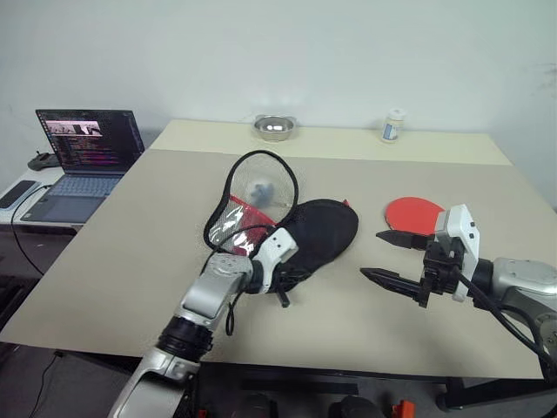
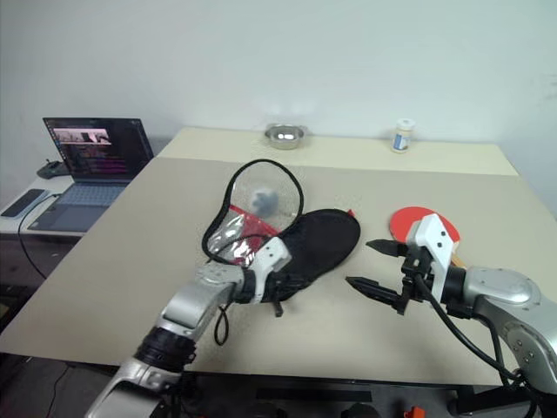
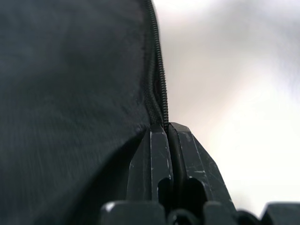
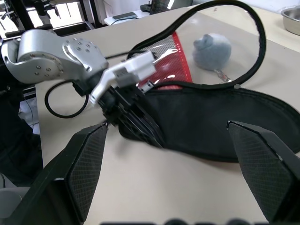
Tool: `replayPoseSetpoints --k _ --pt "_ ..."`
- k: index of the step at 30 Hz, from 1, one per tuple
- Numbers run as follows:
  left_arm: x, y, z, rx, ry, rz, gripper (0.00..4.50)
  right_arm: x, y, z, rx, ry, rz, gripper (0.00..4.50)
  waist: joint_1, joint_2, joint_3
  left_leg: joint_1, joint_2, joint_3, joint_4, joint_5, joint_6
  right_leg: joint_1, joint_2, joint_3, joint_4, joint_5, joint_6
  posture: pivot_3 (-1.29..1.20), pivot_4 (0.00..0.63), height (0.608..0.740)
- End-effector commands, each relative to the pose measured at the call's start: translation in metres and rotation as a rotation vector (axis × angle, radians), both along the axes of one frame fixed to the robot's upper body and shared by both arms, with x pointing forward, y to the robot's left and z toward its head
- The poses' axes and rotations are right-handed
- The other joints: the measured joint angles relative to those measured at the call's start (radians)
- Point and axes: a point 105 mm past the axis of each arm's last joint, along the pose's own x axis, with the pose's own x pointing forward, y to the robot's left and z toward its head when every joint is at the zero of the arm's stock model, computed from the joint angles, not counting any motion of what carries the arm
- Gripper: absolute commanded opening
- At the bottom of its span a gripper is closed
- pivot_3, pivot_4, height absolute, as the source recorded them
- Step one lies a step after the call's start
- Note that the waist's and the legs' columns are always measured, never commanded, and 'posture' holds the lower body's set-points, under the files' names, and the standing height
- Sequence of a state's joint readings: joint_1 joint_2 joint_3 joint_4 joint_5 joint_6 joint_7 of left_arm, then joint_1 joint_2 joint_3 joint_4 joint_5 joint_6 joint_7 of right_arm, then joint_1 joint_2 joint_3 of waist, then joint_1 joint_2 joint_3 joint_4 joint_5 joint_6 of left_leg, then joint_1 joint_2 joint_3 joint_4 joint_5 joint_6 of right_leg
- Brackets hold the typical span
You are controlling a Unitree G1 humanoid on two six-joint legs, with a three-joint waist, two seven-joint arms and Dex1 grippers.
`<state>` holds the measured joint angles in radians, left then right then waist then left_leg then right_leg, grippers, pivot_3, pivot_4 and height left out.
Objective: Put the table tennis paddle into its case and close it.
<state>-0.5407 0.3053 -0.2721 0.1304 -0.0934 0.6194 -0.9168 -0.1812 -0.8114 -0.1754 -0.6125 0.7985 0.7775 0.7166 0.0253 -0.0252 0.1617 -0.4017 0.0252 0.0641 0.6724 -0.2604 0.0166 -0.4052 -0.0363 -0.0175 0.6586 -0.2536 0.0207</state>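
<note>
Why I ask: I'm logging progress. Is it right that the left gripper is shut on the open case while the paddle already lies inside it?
Not quite. The left gripper is shut on the case, but the paddle lies on the table beside it, as the left eye view shows.

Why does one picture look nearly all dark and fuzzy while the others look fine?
In the left wrist view the camera sits right against the case, so its black fabric blurs and the background washes out pale; the shut left pincer and the zipper look sharper. In the right wrist view the right pincer's own fingers look soft, while the case behind is clearer. The left eye view is evenly lit, with soft shadows.
</note>
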Motion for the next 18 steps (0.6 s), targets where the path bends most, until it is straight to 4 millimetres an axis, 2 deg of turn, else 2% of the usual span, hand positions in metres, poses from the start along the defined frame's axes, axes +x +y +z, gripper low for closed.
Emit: replayPoseSetpoints --k 1,4,8,10,14,18 --pt "0.0 -0.012 0.005 -0.025 0.0 -0.025 0.02 -0.004 0.0 0.012 -0.002 -0.058 -0.001 4.5 0.0 0.0 0.0 0.0 0.0 0.0 0.0 0.0 0.0 0.0 0.0 0.0 0.0 0.0 0.0 0.0 0.15 0.74" --pt "0.0 -0.012 0.008 -0.038 -0.012 -0.032 0.74 -0.005 0.001 0.012 0.005 -0.056 -0.004 4.5 -0.001 0.0 0.0 0.0 0.001 -0.001 0.0 0.0 0.0 0.0 0.001 -0.001 0.0 0.0 0.0 0.0 0.15 0.74" --pt "0.0 -0.006 0.014 -0.033 -0.05 -0.041 2.17 -0.006 0.004 0.012 0.013 -0.05 -0.004 4.5 -0.003 -0.001 0.001 0.0 0.001 -0.001 0.0 0.0 0.0 0.0 0.001 -0.001 0.0 0.0 0.0 0.0 0.15 0.74" --pt "0.003 0.004 0.018 -0.031 -0.072 -0.016 2.92 -0.006 0.005 0.011 0.016 -0.048 -0.003 4.5 -0.004 -0.001 0.001 0.0 0.001 -0.001 -0.001 0.0 0.0 -0.001 0.001 -0.001 0.0 0.0 -0.001 0.0 0.15 0.74" --pt "0.009 0.046 0.021 -0.019 -0.096 0.051 4.26 -0.004 0.011 0.008 0.034 -0.033 -0.01 4.5 -0.014 -0.001 0.001 0.0 0.003 -0.001 -0.002 0.0 0.0 -0.001 0.002 0.0 0.0 -0.001 -0.002 0.0 0.15 0.74" --pt "0.0 0.077 0.031 0.003 -0.12 -0.019 4.26 0.001 0.022 -0.005 0.054 0.028 -0.034 4.5 -0.023 -0.001 0.001 0.001 0.003 0.0 -0.005 0.0 0.0 -0.002 0.002 0.0 0.001 -0.001 -0.003 0.0 0.15 0.74"
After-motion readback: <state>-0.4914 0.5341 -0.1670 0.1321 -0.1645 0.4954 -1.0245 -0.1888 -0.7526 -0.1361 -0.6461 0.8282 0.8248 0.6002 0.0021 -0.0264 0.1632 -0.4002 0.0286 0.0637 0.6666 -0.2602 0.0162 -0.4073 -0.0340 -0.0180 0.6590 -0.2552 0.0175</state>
